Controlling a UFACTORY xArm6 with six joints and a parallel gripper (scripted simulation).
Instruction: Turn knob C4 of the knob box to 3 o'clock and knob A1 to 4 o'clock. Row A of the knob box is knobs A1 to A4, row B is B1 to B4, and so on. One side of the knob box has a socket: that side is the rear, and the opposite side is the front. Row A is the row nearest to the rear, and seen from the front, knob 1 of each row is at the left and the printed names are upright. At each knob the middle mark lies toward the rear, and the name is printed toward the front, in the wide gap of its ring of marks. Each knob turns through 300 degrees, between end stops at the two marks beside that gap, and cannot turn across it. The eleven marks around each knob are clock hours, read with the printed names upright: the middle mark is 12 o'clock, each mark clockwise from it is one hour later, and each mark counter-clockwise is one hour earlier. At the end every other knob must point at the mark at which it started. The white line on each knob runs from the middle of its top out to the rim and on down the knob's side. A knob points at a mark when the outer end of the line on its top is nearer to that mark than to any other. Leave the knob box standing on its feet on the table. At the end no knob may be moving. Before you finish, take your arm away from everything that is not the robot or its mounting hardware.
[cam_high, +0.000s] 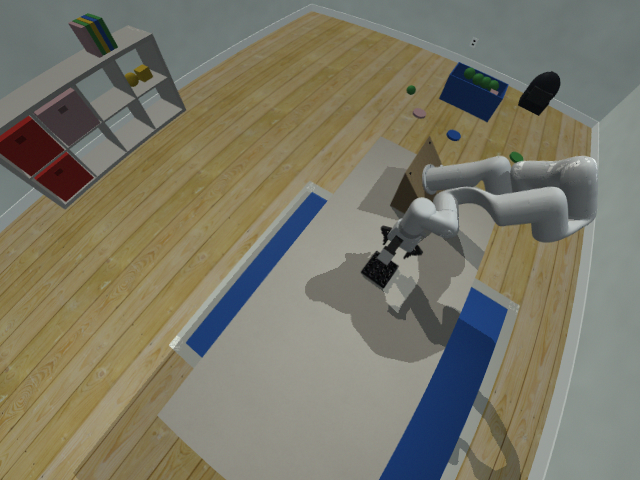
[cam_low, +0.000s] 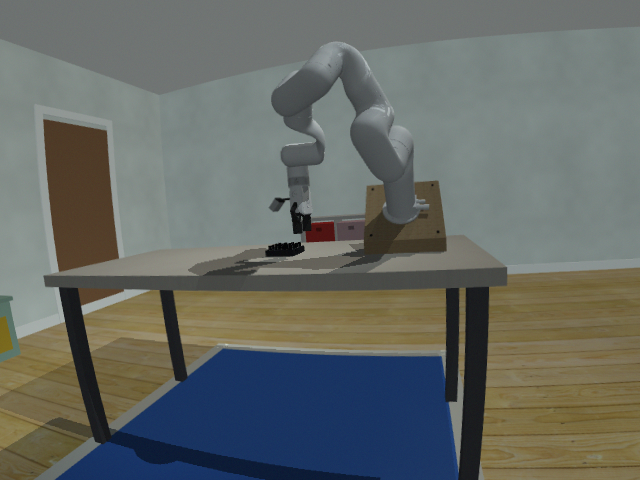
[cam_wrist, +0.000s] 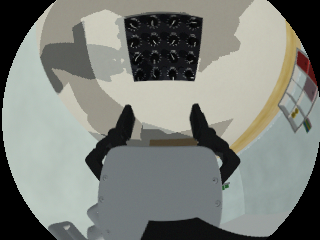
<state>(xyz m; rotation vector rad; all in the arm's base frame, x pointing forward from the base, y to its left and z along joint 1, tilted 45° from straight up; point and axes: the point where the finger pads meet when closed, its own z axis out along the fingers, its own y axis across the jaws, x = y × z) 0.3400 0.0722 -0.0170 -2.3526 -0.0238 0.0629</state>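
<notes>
Box (cam_high: 379, 269) (cam_low: 285, 250) (cam_wrist: 164, 49), black and squat, upright on the counter (cam_high: 310, 361) (cam_low: 129, 266) (cam_wrist: 210, 90), below and apart from the hand. Probably hard and rigid, light enough to slide or tip under a sideways shove; not likely fragile. Best not to grip by the body at all. Instead, take one of the knobs (cam_low: 284, 245) (cam_wrist: 154, 40) by opposite sides of its rim, centred from straight above, with just enough squeeze to stop slipping. Likely stiff to the touch, small, and set close together; easy to nudge a neighbour with fingers spread too wide. Turn about the knob's own axis, without dragging, and never force past an end stop. C4 and A1 both still to be checked against their marks. White ticks and lines visible around the knobs; too small for reading any printed name. No brand or label legible anywhere. Farther out, above the box, the hand (cam_high: 400, 243) (cam_low: 302, 228) (cam_wrist: 161, 111): released, spread wide, grasping nothing. Beyond that, a wooden board (cam_high: 418, 186) (cam_low: 429, 227) (cam_wrist: 172, 142), tilted, well apart from the box.
</notes>
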